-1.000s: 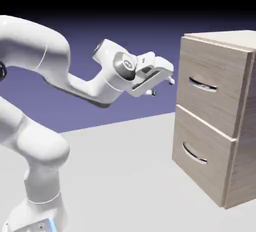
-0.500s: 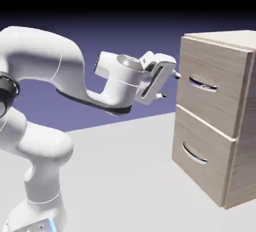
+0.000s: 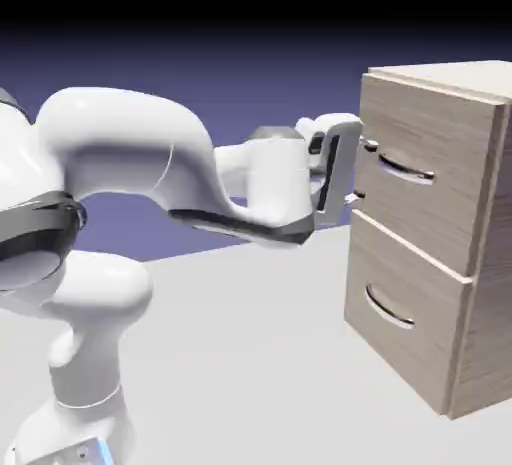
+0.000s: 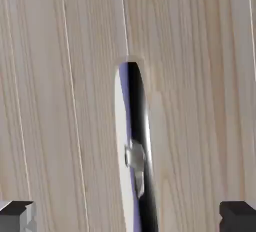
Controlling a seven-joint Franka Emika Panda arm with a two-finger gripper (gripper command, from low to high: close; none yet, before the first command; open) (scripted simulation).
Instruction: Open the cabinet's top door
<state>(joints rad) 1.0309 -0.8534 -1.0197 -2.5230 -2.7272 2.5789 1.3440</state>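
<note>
Wood-grain top door (image 3: 425, 178) faces the wide-open gripper (image 3: 362, 169), its silver handle (image 4: 134, 156) between the fingertips (image 4: 16, 215).

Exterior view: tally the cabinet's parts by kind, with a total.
Light wood-grain boxy cabinet: 1
Wood-grain rectangular door panels: 2, top door, bottom door
Curved silver bar handles: 2, top handle, bottom handle
Total: 5

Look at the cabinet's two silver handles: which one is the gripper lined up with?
The upper handle, on the top door. The open gripper faces it at its height; the lower handle sits well below, on the bottom panel.
</note>
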